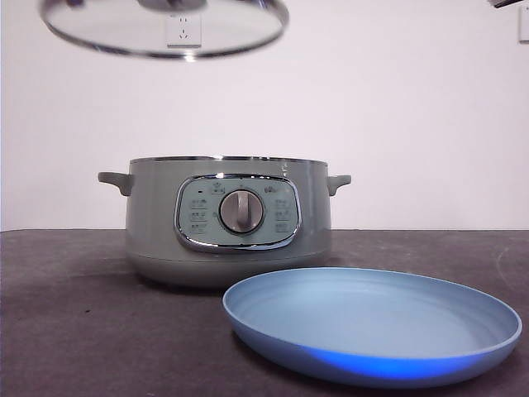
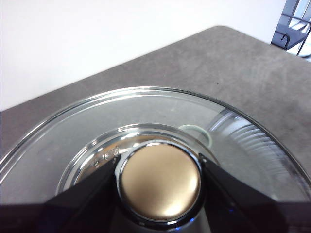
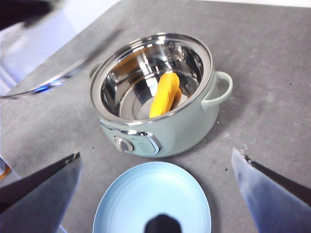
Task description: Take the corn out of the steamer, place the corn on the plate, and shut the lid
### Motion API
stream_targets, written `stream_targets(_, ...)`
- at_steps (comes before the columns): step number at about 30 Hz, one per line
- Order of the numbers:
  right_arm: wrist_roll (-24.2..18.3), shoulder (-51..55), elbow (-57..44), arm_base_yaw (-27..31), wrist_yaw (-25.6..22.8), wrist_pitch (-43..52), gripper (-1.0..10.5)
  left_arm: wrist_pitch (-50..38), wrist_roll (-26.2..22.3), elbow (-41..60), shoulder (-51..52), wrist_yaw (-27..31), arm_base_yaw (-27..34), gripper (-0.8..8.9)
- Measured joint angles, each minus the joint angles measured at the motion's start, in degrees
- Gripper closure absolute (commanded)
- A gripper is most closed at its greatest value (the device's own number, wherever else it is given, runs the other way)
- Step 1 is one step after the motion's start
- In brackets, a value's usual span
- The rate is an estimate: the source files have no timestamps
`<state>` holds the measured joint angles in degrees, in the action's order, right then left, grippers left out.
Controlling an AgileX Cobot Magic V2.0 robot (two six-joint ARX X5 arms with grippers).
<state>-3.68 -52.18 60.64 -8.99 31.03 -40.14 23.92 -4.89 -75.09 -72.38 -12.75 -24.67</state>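
While leaning in steamer, corn upright-tilted.

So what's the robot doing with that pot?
The left gripper is clamped on the knob of the glass lid, holding it up in the air above the steamer. The corn lies inside the open steamer. The right gripper hangs open above the blue plate, which has nothing on it yet.
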Motion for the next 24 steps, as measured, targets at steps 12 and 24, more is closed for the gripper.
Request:
stream_targets(12,5.1,-10.3,0.0,-5.1,0.0,15.6,3.2,13.0,0.0,0.0,13.1,-0.2,0.0,8.20)
stream_targets(24,7.6,-29.2,10.6,-15.6,-6.6,21.8,3.2,22.0,0.0,0.0,21.8,3.2,0.0,8.19)
